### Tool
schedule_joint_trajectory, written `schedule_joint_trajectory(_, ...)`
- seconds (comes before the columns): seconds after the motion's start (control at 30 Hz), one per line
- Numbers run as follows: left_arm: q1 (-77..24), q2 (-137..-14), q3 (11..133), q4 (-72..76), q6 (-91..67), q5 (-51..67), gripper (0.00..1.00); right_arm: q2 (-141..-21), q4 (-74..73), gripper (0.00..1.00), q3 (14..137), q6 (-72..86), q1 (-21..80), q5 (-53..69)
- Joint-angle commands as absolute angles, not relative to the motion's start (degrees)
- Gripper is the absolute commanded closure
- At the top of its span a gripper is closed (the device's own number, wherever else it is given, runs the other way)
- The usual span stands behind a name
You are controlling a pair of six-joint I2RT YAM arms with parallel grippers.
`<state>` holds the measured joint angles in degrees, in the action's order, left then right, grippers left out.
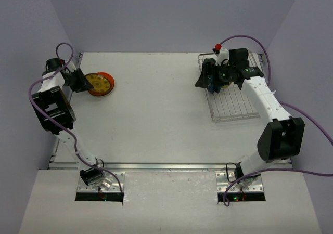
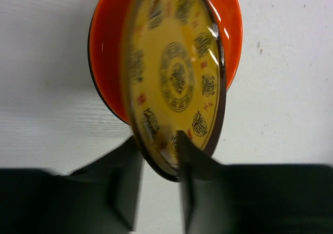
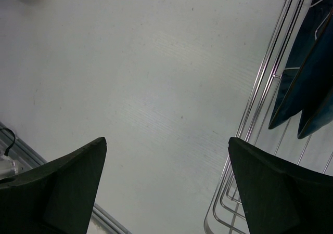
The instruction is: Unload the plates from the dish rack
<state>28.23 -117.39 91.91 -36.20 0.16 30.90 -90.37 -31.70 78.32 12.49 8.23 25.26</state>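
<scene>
- Presumably to stack it, the left hand [image 2: 157, 143] gripped the rim of a tilted yellow-centred plate [image 2: 177, 78] over an orange-red plate [image 2: 104, 36] lying on the tabletop [image 1: 156, 114], at the left of the overhead view.
- Its dark medallions and red marks were unreadable.
- Right hand [image 3: 166, 140] gaped wide over the edge of the dish rack [image 3: 260, 88], upper right, likely lining up on the dark blue plates [image 3: 304, 83] standing on edge inside.

You see the whole table [image 1: 156, 119] from above its near edge. Your left wrist camera looks closely down on the orange plate [image 2: 177, 78]. Your right wrist camera, beside the rack [image 3: 258, 91], catches that plate far off.
</scene>
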Motion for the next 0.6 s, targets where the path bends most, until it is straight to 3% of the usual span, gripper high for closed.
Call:
schedule_joint_trajectory(0.0,28.79,-117.05,97.5,-36.17,1.79,28.24,0.52,-89.24,-30.55,0.01,78.53,13.27,8.31,25.69)
schedule_joint_trajectory(0.1,28.65,-115.54,98.37,-36.47,1.8,23.57,0.24,-88.45,-30.5,0.01,78.49,13.04,8.26,24.43)
schedule_joint_trajectory(0.13,28.63,-114.93,98.44,-36.46,1.96,22.24,0.04,-88.22,-30.5,0.01,78.49,12.79,8.25,24.02)
schedule_joint_trajectory(0.17,28.42,-113.99,98.41,-36.34,2.24,19.94,0.0,-88.04,-30.5,0.01,78.49,12.54,8.17,23.54)
schedule_joint_trajectory(0.3,24.9,-106.42,95.74,-33.12,5.19,7.82,0.0,-87.22,-30.41,0.01,78.57,11.5,8.1,19.42)
schedule_joint_trajectory(0.47,14.98,-86.82,78.19,-16.41,12.19,-8.99,0.0,-86.4,-26.82,0.01,77.35,10.37,6.34,9.27)
schedule_joint_trajectory(0.57,10.12,-79.83,70.86,-12.23,13.71,-9.41,0.0,-87.61,-25.23,0.01,78.42,8.01,4.1,4.79)
